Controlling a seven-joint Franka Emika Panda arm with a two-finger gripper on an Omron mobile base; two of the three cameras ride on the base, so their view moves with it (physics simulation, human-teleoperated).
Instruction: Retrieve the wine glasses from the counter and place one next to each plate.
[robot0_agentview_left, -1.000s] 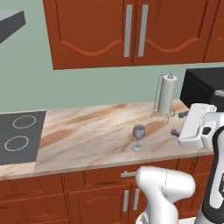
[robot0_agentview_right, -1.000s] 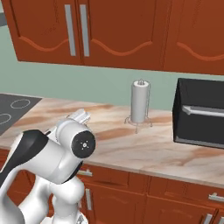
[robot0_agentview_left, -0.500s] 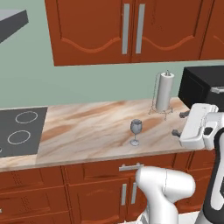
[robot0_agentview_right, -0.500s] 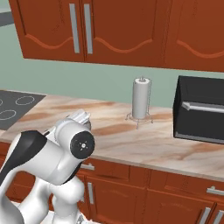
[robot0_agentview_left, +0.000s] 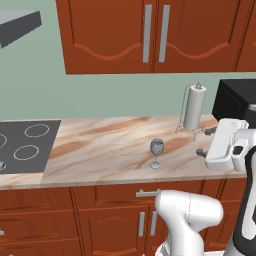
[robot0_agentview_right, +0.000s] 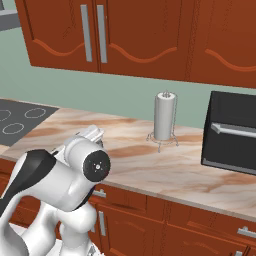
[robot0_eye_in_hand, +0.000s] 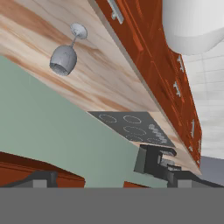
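Sliding rightward goes the whole picture across the last second in both base views, stove and paper towels drifting together, so that is the base driving along the cabinets and nothing on the stone has stirred. One wine glass (robot0_agentview_left: 156, 152) stands upright on the bench (robot0_agentview_left: 100, 150), near the front edge and roughly mid-span, stem vertical, foot flat on the marbled top; the hand view catches it too (robot0_eye_in_hand: 64, 56), rolled nearly upside down by the wrist's tilt. Behind and to its right stands the paper towel holder (robot0_agentview_left: 194, 107), well apart from it, with the black microwave (robot0_agentview_left: 235, 102) beyond that and the cooktop (robot0_agentview_left: 25, 147) far off to the left. Now the hand (robot0_agentview_left: 205, 142): it hangs out past the glass on the right side, fingers pointing leftward toward it and spread wide apart, gripping nothing. So the glass lies to the left of the hand, a clear gap between them, its long axis straight up. By my reading the reach has barely begun; the approach looks like a sideways sweep in at bowl or stem height, and that thin stem could tip with a clumsy nudge. No plates here yet.
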